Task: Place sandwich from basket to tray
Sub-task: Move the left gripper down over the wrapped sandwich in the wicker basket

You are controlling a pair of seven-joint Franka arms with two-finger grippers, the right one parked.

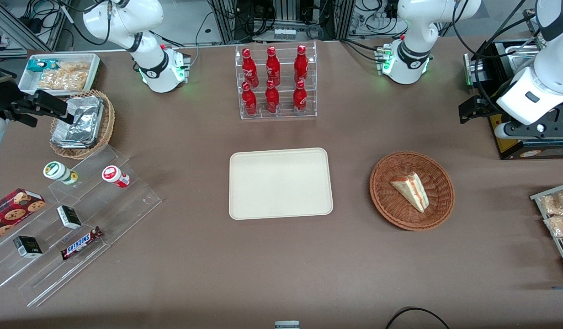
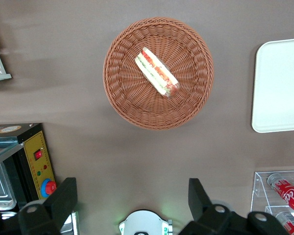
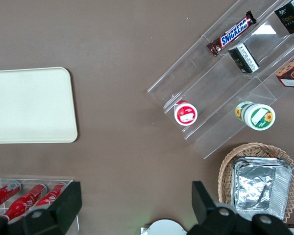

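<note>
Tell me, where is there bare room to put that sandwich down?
The tray is bare. Bare cloth lies between it and the basket holding the sandwich. The open hand hangs above the table, beside the basket. Crowded: the bottle rack.

The sandwich (image 1: 411, 191) lay in the basket (image 1: 385, 197), which sat beside the tray (image 1: 280, 183), toward the working arm's end of the table (image 1: 281, 274). A bottle rack (image 1: 276, 82) stood farther from the front camera than the tray. The gripper (image 2: 132, 200) hung with its fingers wide apart above the bare table, near the basket and clear of it
</note>
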